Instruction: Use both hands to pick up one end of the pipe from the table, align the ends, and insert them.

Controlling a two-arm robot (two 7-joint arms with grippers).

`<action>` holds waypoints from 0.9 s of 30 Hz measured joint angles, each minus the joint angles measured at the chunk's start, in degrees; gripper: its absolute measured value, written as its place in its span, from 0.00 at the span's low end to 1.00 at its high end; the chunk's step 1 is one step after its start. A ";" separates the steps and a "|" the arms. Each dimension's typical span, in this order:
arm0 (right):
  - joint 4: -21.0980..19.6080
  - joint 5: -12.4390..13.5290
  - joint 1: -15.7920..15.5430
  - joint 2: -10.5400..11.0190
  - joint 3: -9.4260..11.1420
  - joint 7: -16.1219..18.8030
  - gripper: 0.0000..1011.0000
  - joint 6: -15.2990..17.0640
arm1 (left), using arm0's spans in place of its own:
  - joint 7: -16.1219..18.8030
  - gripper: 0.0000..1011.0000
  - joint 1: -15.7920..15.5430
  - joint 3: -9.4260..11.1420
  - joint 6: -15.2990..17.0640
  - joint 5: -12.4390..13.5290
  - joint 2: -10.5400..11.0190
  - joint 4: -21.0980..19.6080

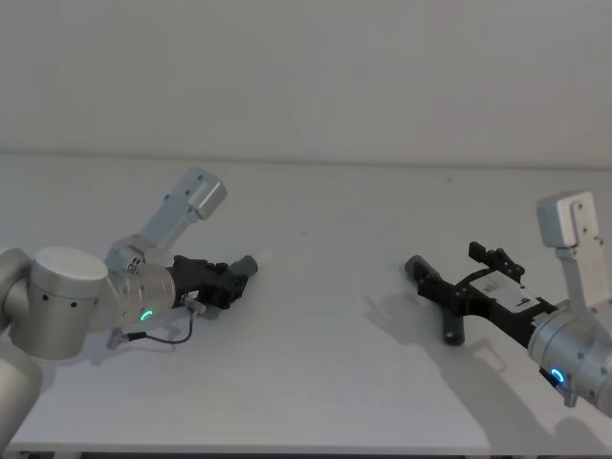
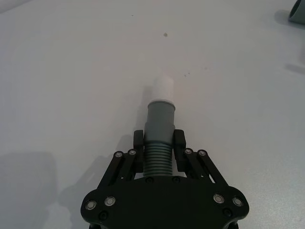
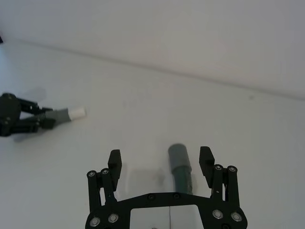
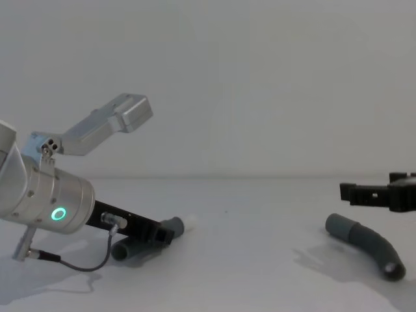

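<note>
Left gripper [image 2: 158, 139] is clamped on the ribbed neck of the tipped piece [image 2: 160, 121], low toward the left edge of the table [image 1: 325, 382], white tip [image 2: 164, 87] aimed at the middle, a thin black cable [image 1: 163, 337] looping off its wrist onto the top. Right gripper [image 3: 159, 160] hangs with jaws spread just above the socket piece [image 3: 180, 162], which lies toward the right edge, well apart from the other. Matte white top all round, far edge meeting a plain pale wall [image 1: 306, 76].
</note>
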 joint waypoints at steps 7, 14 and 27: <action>2.88 1.27 2.91 0.76 -0.80 1.84 0.99 5.40 | 0.00 0.35 0.00 0.00 0.00 0.00 0.00 0.00; 6.16 2.01 5.55 1.32 -1.88 3.40 0.99 9.10 | 0.00 0.35 0.00 0.00 0.00 -0.01 0.00 0.00; 10.44 2.61 9.08 1.53 -3.45 4.79 0.99 11.50 | 0.00 0.35 0.00 0.00 -0.01 -0.01 0.00 0.00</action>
